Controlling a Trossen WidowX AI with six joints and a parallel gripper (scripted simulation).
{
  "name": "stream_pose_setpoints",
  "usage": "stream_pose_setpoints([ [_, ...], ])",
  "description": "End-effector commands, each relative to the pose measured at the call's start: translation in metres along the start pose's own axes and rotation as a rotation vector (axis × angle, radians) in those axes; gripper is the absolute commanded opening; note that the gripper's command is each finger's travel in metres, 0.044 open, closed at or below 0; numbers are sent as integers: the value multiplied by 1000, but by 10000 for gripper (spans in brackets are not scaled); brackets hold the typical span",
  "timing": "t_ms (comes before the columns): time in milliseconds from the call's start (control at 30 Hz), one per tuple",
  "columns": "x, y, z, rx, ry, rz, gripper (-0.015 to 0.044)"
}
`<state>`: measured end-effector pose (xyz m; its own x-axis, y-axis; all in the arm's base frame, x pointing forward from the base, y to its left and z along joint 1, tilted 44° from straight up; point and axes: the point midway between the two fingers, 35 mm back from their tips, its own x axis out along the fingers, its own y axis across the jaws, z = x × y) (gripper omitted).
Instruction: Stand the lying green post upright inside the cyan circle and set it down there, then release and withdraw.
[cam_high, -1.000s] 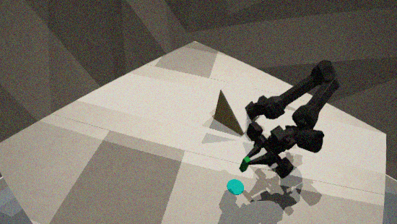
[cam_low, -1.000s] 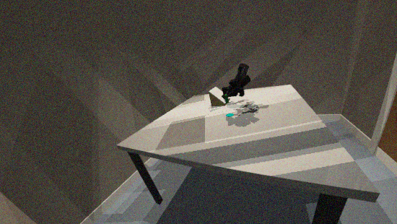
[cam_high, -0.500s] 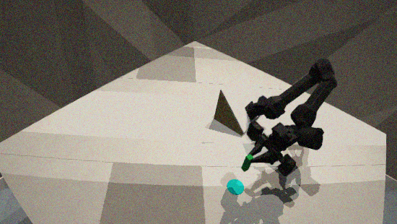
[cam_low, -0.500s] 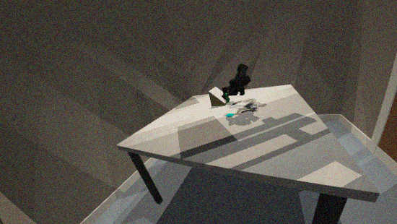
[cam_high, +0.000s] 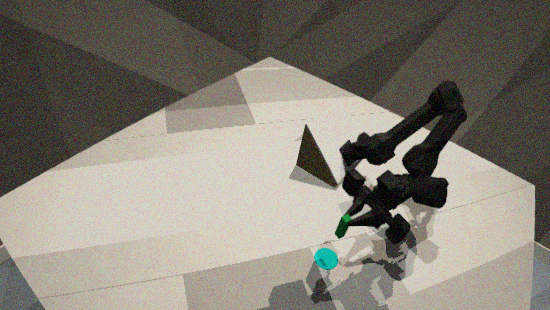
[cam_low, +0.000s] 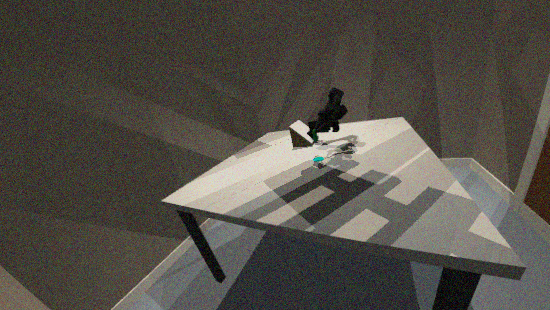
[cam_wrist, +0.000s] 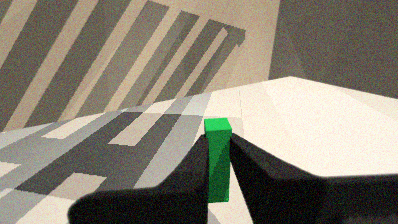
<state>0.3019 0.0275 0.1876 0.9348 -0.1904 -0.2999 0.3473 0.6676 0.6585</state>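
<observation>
My gripper (cam_high: 347, 219) (cam_wrist: 217, 139) is shut on the green post (cam_high: 341, 228) (cam_low: 315, 135) (cam_wrist: 219, 162), gripping it near its upper end. The post is close to upright, leaning a little in the top view, and seems to hang above the table. The cyan circle (cam_high: 326, 258) (cam_low: 318, 159) is a flat disc on the table. It shows below and slightly left of the post in the top view, and below it in the exterior view. The circle is not visible in the wrist view. The post's exact height is hard to tell.
A dark-sided wedge (cam_high: 312, 161) (cam_low: 300, 139) with a pale sloping face stands beside the gripper and arm. The pale table (cam_high: 150, 200) (cam_low: 225, 185) carries patchy shadows, some from the arm, around the cyan circle.
</observation>
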Motion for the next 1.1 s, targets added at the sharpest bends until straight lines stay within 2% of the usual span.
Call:
stream_pose_setpoints([
  [0,3,0,-11,2,4,-7,23],
  [633,7,-2,-85,4,5,-6,23],
  [1067,11,-2,-107,-2,13,-3,23],
])
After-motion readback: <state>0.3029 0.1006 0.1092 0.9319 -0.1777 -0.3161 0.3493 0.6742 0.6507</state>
